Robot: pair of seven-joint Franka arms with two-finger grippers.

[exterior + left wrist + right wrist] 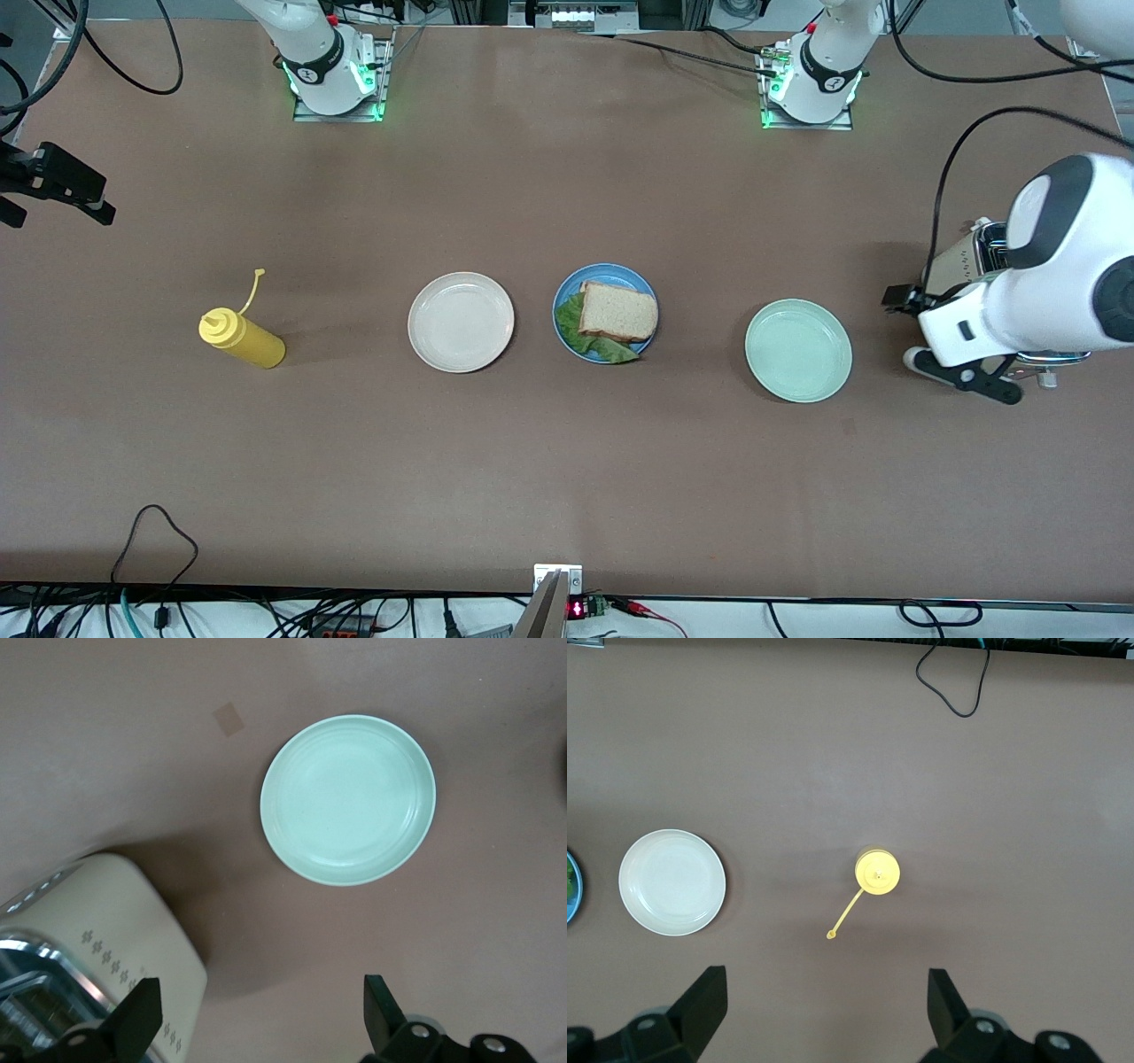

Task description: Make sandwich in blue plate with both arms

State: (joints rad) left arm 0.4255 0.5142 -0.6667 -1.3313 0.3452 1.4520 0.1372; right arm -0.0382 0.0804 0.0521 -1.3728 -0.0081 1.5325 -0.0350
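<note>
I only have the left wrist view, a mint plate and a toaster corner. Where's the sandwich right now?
Observer: The sandwich sits on the blue plate, the middle one of three plates, with lettuce poking out from under the top slice.
Operator: What's next to that plate toward the right arm's end?
Observer: An empty cream-white plate, then a yellow squeeze bottle standing upright with its cap hanging off.
Operator: And where's the right gripper?
Observer: The right gripper is open, high over the table near the squeeze bottle, holding nothing.
Operator: My own gripper?
Observer: The left gripper is open and empty, by the toaster.
</note>
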